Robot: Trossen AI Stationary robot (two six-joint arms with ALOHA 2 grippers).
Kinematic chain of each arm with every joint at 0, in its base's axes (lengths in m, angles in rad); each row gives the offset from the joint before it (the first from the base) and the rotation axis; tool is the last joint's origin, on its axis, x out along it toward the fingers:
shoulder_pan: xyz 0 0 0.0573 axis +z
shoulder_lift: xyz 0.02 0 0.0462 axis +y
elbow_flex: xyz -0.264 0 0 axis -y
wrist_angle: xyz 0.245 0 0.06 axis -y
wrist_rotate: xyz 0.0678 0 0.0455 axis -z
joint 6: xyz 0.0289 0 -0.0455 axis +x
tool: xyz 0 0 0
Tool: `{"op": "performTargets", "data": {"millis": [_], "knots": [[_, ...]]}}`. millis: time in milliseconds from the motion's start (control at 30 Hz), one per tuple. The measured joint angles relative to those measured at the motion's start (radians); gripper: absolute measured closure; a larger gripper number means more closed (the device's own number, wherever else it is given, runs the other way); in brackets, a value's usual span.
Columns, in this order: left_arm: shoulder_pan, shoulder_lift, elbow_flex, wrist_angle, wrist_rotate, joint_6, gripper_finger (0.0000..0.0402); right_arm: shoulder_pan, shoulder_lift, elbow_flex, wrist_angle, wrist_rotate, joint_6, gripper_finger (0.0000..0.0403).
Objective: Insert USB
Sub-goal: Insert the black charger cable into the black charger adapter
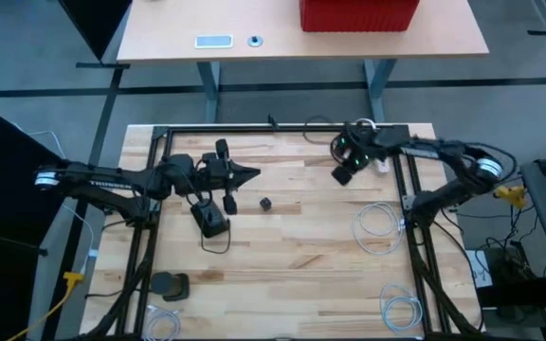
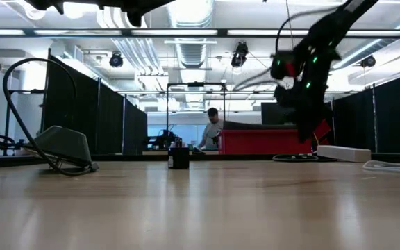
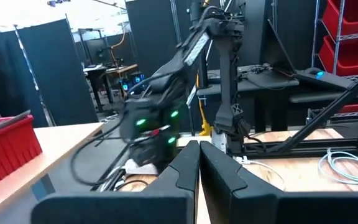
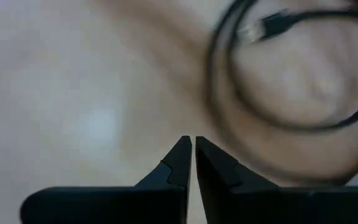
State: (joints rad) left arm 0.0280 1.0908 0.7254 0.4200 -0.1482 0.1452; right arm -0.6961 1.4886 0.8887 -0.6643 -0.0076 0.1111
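Observation:
A black cable loop (image 4: 278, 74) with a plug end (image 4: 272, 26) lies on the wood, blurred in the right wrist view. In the high view it shows thinly near the table's far edge (image 1: 318, 126). My right gripper (image 4: 192, 144) hangs shut above it (image 1: 344, 169), lifted off the table (image 2: 303, 94). My left gripper (image 1: 252, 173) is shut too (image 3: 199, 148), raised over the table's middle and pointing right. A small dark block (image 1: 265, 203) stands on the wood (image 2: 179, 157) between the arms. A black wedge-shaped device (image 1: 210, 220) (image 2: 64, 149) with a looped cable rests beside the left arm.
White cable coils lie at the right side (image 1: 377, 227) and at the near corners (image 1: 401, 308) (image 1: 164, 322). A dark puck (image 1: 169, 284) sits near left. A black frame (image 1: 159, 189) rims the table. A white box (image 2: 344, 153) lies far right. A person (image 2: 214, 128) sits in the room behind.

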Motion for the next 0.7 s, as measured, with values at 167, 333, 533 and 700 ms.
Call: {"op": "performTargets", "data": {"millis": [167, 333, 533, 700], "knots": [[0.002, 0.0, 0.0, 0.002, 0.0, 0.02, 0.0402, -0.102, 0.184, 0.115, 0.031, 0.002, 0.002, 0.0345], [0.002, 0.0, 0.0, 0.002, 0.0, 0.056, 0.0402, -0.112, 0.3, 0.274, -0.014, -0.024, -0.162, 0.0289], [0.002, 0.001, 0.0, -0.019, 0.0, 0.098, 0.0402, -0.1, 0.345, 0.411, -0.118, -0.015, -0.754, 0.0253], [0.002, 0.002, 0.0, -0.081, 0.0, 0.148, 0.0402, -0.105, 0.341, 0.415, -0.122, 0.103, -1.255, 0.0253]]}}
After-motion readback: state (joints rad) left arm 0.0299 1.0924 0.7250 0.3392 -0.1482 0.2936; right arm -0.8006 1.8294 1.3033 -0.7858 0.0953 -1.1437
